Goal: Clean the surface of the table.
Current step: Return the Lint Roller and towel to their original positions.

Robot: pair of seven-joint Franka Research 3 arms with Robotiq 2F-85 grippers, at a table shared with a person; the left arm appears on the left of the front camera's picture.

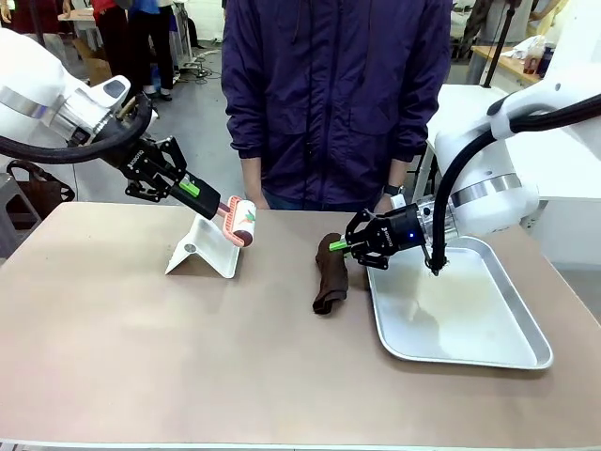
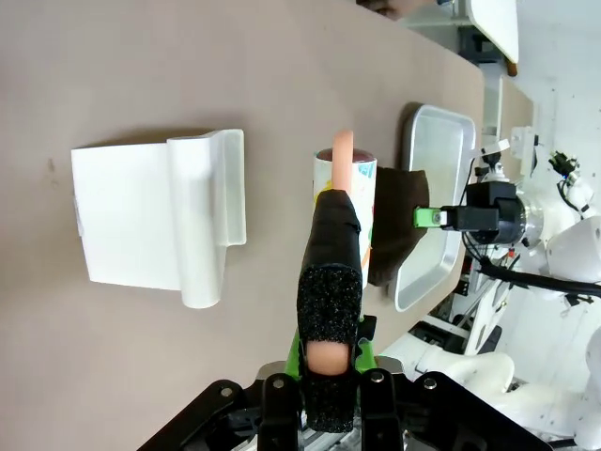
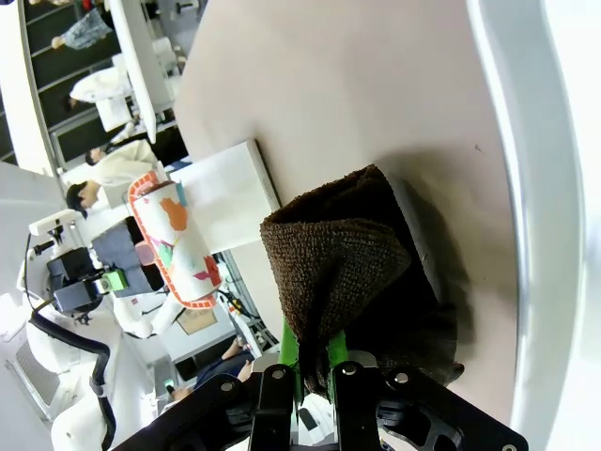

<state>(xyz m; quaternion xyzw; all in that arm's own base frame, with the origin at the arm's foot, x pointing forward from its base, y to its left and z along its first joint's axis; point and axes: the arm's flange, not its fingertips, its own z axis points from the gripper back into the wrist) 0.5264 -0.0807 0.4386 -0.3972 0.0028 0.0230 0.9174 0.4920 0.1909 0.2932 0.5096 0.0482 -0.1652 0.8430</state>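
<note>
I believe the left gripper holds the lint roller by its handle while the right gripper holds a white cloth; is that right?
Not quite: the cloth in the right gripper is dark brown, as the right wrist view shows. The left gripper does hold the lint roller by its handle.

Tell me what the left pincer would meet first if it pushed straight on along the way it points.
The left pincer, shut on the lint roller, aims down toward the right. The roller's head would likely touch the table beside the white stand; the brown cloth lies farther along. Depth is uncertain.

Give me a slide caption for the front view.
Left gripper holds a lint roller over its white stand; right gripper pinches a brown cloth beside the steel tray.
</note>
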